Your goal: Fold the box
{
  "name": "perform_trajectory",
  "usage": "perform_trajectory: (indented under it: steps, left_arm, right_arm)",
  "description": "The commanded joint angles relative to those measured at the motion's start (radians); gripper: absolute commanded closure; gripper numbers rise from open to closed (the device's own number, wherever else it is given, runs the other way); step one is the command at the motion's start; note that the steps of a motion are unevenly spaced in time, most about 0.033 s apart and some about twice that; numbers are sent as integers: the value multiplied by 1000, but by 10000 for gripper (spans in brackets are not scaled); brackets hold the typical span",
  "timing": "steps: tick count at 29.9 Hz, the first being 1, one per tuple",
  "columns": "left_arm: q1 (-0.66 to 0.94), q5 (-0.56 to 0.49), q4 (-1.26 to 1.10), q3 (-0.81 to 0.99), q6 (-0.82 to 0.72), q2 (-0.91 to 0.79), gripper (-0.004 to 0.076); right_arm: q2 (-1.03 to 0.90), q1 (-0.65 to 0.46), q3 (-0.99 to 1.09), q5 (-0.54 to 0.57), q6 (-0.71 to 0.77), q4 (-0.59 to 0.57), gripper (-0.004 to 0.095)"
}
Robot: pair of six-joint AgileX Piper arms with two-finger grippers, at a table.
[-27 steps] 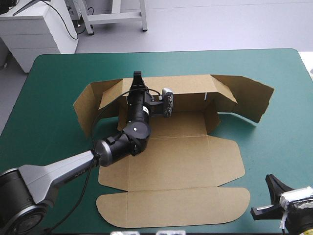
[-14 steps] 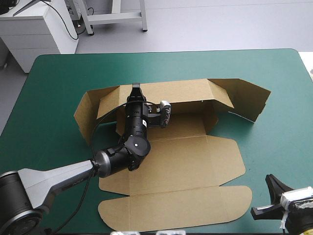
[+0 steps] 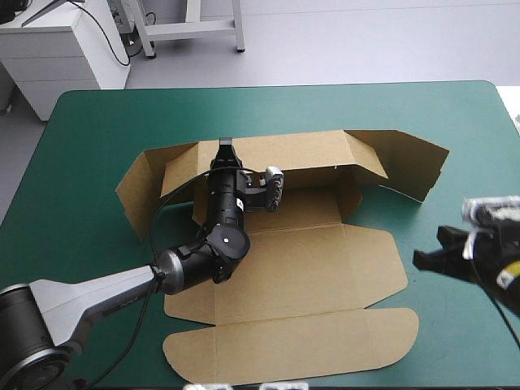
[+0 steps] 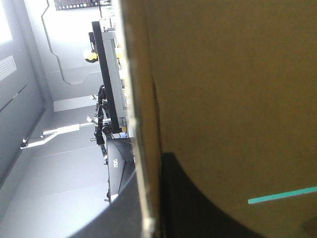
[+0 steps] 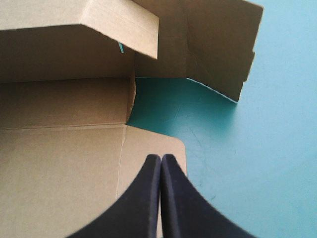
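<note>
Early stage: cut brown cardboard box [image 3: 309, 260] has far wall [image 3: 301, 150] up at 12 o'clock, pinched by left gripper [image 3: 227, 147]; side flaps [image 3: 406, 162] untucked, lid [image 3: 292, 345] flat; right gripper [image 5: 161, 162] closed, empty.

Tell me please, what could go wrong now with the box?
1. The left hand pinches only the left part of the raised far wall of the box; it could slip free or buckle.
2. The right hand is shut near the right flap; it might shove the sheet.

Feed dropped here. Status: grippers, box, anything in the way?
Left gripper shut on the box, rear wall. Right gripper jaws shut, empty, beside its right flap. Lid flat; nothing in the way.
</note>
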Motion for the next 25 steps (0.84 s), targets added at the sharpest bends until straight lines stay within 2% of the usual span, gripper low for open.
perform_trajectory:
  steps: [1,8,14,19,25]
  left_arm:
    - [-8,19,57,-22,-1,-48,732]
    - [-8,22,57,-22,-1,-48,732]
    - [-8,27,57,-22,-1,-48,732]
    - [-8,27,57,-22,-1,-48,732]
    - [-8,24,57,-22,5,-48,732]
  right_arm:
    - [232,4,-237,-19,-74,-10,926]
    - [586,4,-647,16,-101,-10,926]
    - [833,4,-896,68,-113,-10,928]
    - [984,4,-996,68,-113,-8,928]
    - [1095,4,-1006,76,-113,-10,928]
